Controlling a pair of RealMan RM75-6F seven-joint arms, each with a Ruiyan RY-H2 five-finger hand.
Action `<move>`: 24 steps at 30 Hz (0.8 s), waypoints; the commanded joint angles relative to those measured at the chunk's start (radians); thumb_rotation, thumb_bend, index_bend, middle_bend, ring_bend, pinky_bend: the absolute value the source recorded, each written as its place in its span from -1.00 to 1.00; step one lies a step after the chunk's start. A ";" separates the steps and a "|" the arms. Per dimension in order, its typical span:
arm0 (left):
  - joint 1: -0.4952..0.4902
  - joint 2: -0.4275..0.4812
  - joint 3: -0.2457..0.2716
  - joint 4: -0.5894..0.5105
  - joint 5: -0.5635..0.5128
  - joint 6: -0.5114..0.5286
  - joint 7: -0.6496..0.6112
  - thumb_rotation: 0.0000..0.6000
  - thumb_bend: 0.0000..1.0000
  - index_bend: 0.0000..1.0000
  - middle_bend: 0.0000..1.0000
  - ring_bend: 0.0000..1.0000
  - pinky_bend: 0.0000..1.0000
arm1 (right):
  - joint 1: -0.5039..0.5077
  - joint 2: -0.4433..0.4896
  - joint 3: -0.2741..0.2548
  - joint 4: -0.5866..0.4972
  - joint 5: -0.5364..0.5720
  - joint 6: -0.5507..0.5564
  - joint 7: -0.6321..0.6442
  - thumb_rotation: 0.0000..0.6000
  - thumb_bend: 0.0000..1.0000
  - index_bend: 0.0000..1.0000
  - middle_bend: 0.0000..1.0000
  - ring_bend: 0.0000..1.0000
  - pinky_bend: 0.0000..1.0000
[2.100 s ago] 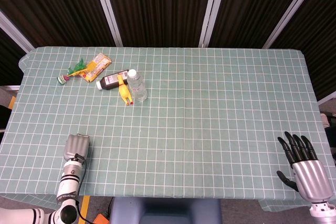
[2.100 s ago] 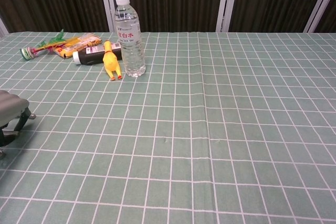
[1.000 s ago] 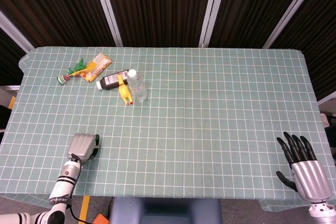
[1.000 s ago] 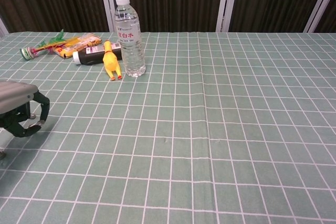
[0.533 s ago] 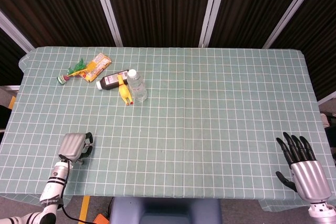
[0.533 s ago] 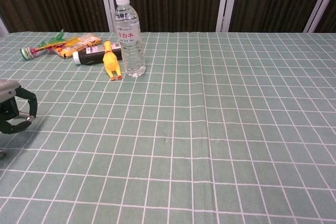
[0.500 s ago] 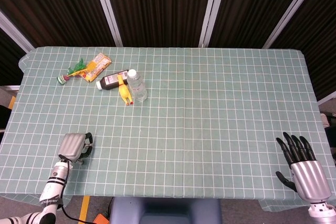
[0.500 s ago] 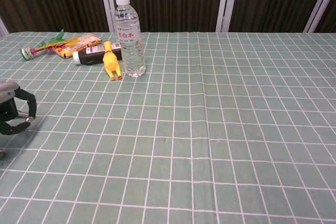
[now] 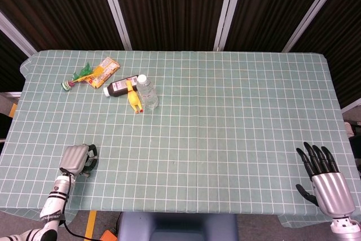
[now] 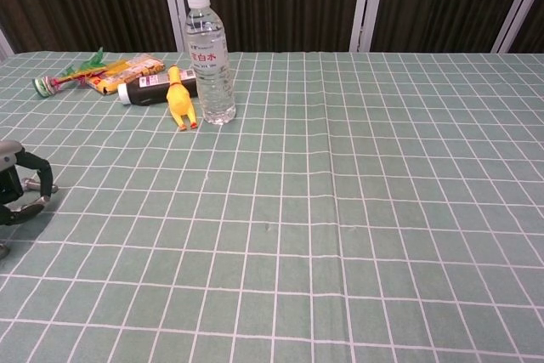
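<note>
Head view: we find the left hand [image 9: 75, 159] near the front left corner of the green checked tablecloth [image 9: 237, 111], fingers curled under and holding nothing. The right hand [image 9: 322, 172] sits at the front right edge, dark fingers spread and empty. The clear plastic water bottle [image 9: 147, 92] stands upright at the far left, well apart from both hands; it lies up and slightly right of the left hand, which is much the nearer. The yellow rubber chicken [image 9: 133, 99] lies just beside it, with the dark bottle lying flat [image 9: 120, 87], the orange snack packet [image 9: 104, 71] and the green-feathered toy [image 9: 78, 77].

Chest view: the left hand [image 10: 17, 181] shows at the left edge, fingers hooked inward. The water bottle [image 10: 206, 57], smooth and ribbed, has a vertical long axis.
</note>
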 commanded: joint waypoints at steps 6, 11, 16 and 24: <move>0.023 0.009 -0.020 -0.004 0.023 0.004 -0.086 1.00 -0.15 0.23 1.00 1.00 1.00 | 0.000 -0.001 0.000 0.000 0.001 0.000 -0.002 1.00 -0.43 -1.00 -1.00 -1.00 -1.00; 0.037 0.004 -0.027 0.027 0.034 -0.004 -0.141 1.00 -0.15 0.25 1.00 1.00 1.00 | -0.001 -0.001 0.000 0.000 0.001 0.001 -0.002 1.00 -0.43 -1.00 -1.00 -1.00 -1.00; 0.051 0.004 -0.030 0.052 0.053 -0.017 -0.210 1.00 -0.14 0.27 1.00 1.00 1.00 | 0.000 -0.001 0.000 0.000 0.001 0.000 -0.003 1.00 -0.43 -1.00 -1.00 -1.00 -1.00; 0.072 0.006 -0.039 0.080 0.083 -0.026 -0.315 1.00 -0.15 0.27 1.00 1.00 1.00 | 0.000 -0.002 0.000 0.000 0.000 -0.002 -0.006 1.00 -0.43 -1.00 -1.00 -1.00 -1.00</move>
